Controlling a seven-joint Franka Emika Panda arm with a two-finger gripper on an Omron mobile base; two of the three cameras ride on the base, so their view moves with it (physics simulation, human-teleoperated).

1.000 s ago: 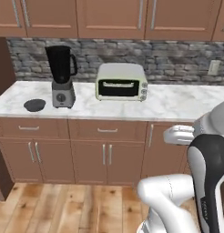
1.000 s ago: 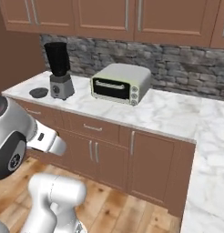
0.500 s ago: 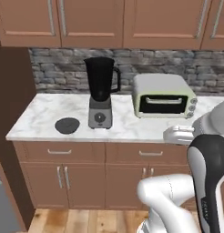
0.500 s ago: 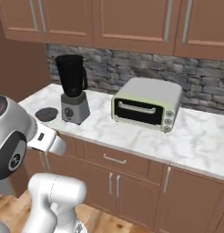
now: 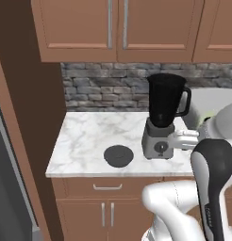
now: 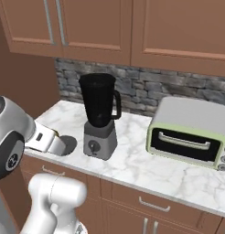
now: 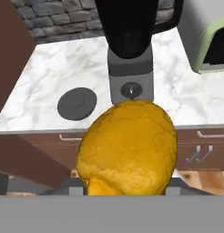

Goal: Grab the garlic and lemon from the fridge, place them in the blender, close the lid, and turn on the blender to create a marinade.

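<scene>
The lemon [image 7: 128,148] sits right up in front of the hand camera, big and yellow-orange with a bumpy skin, and it covers the spot where the fingertips would rise, so the claw is pinching the lemon between its jaws (the tips themselves are hidden behind the fruit).

Past it stands the blender [image 5: 162,117] on the marble tabletop [image 5: 89,136], black jar on a grey square base with the round dial facing the robot. The jar's handle sticks out toward the pale green toaster oven [image 6: 192,132], which sits well apart on that side of the same tabletop. The jar top looks uncovered in the right base view.

The lid [image 5: 118,155] lies flat on the tabletop just beside the blender's base, on the side away from the toaster oven, near the front edge. It's a dark grey disc and nothing touches it.

Behind everything runs a grey stone backsplash [image 5: 103,89], with brown wooden cabinets [image 5: 113,28] above and drawers below. At the far left edge of the left base view a dark grey slab [image 5: 7,188] shows next to a brown panel.
</scene>
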